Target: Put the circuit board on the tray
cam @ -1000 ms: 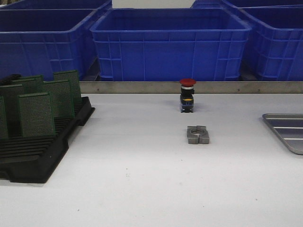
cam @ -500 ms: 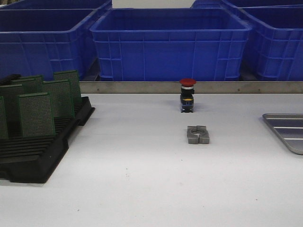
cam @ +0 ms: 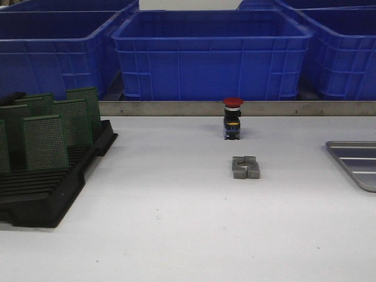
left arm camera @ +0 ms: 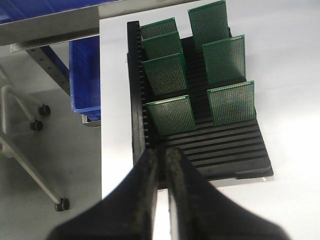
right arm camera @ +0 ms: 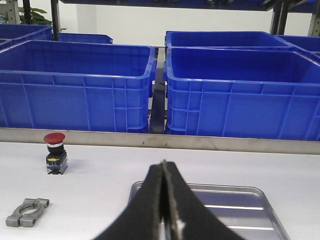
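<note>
Nearest, the left gripper (left arm camera: 161, 165) hangs above the near edge of the black slotted rack (left arm camera: 220, 145), its jaws drawn almost together with only a thin slit between them, holding nothing. The right gripper (right arm camera: 163, 190) is likewise pressed closed and empty, poised over the near rim of the grey tray (right arm camera: 250, 192). Just beyond the left fingers stand the circuit boards (left arm camera: 171, 115), green, upright in their slots, close-packed in two rows; the tray (cam: 355, 161) lies well apart from them, at the far right of the table, and has no board on it.

The main risk, as I judge it, is the pick: with jaws this narrow the gripper must open before descending, or it will strike a board's top edge and tip it against its neighbours. A grip taken off-centre could twist the thin board in its slot or drag the rack. Farther out, the carry across passes near the grey clamp (cam: 245, 167) and the red push-button (cam: 232, 117), and behind them the blue crates (cam: 211, 53)
</note>
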{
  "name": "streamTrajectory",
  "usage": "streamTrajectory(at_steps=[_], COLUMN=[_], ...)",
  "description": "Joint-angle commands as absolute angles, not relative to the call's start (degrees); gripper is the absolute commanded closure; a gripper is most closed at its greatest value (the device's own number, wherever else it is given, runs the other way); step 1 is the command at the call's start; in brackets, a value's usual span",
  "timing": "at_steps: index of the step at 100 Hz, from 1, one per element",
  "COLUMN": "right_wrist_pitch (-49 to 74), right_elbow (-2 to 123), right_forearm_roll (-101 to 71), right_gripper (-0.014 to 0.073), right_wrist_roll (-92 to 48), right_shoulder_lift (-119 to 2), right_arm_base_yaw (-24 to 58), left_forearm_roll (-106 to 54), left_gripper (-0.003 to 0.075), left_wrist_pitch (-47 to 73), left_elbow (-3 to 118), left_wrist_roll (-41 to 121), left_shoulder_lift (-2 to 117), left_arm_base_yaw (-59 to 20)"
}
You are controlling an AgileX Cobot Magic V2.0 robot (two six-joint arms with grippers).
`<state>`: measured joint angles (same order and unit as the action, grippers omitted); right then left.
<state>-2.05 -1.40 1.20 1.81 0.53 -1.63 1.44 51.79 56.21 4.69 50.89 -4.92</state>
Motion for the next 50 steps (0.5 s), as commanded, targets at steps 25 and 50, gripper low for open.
streamTrajectory(at_steps=[25, 50], right_wrist_pitch=[-7.13, -7.13], right_elbow=[-0.71, -0.71], right_forearm_roll=[1.65, 1.65], right_gripper=[0.0663, 0.0663], right_wrist_roll=[1.19, 1.19], right_shoulder_lift=[1.81, 1.81], right_arm_base_yaw=[-1.48, -1.48], left_forearm_roll=[0.00, 0.00], left_gripper=[0.0167, 0.0176], left_wrist_pitch=[48.88, 49.14], left_elbow=[58.36, 59.61], left_wrist_roll=[5.67, 9.16], left_shoulder_lift=[51.01, 53.86], left_arm_base_yaw=[-4.81, -4.81])
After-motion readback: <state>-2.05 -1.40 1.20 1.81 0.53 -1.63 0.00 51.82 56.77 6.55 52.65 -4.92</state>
